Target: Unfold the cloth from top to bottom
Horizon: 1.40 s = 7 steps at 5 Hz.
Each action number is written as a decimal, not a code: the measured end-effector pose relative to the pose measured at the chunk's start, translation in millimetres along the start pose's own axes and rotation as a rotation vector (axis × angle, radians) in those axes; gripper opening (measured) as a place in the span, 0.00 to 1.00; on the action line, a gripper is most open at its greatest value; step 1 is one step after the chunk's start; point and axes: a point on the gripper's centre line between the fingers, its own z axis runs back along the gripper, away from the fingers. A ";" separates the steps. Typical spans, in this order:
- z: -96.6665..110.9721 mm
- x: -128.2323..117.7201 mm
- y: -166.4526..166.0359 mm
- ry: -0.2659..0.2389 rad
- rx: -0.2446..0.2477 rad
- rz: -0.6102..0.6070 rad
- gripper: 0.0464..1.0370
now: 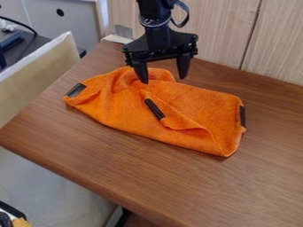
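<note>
At the far left a pale panel (35, 80) slanted along the edge of the desk (124, 164), with a black cable (24, 24) and a grey cabinet (74, 26) beyond it. In the bottom left corner lay something dark and orange (17, 221), cut off by the edge of the view. The orange cloth (118, 106) lay on the desk in a rumpled, partly folded heap, stretching from left of the gripper (163, 80) to well right of it. A black patch (75, 90) marked its left end, and the fabric bunched up in soft humps along the far side. The gripper hung down over that bunched far part, its fingers spread wide with nothing pinched between them. The left one in view pointed down at the humps, though I couldn't tell whether it touched; the right one hung by the cloth's far edge. Nearer the middle, a second black patch (155, 109) sat at a slant beside a loose, folded-over flap. To the right the cloth was flatter, with a third dark patch (242, 116) on its right edge. A light wood-grain wall (219, 26) rose behind the desk.
</note>
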 end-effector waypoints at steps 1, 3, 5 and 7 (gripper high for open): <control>-10.2 -4.9 2.3 0.029 0.017 0.006 0.96; -32.3 -7.9 7.4 0.053 0.040 0.035 0.96; -57.4 -6.8 31.9 0.074 0.125 0.077 0.96; -73.7 -3.3 37.5 0.095 0.146 0.097 0.91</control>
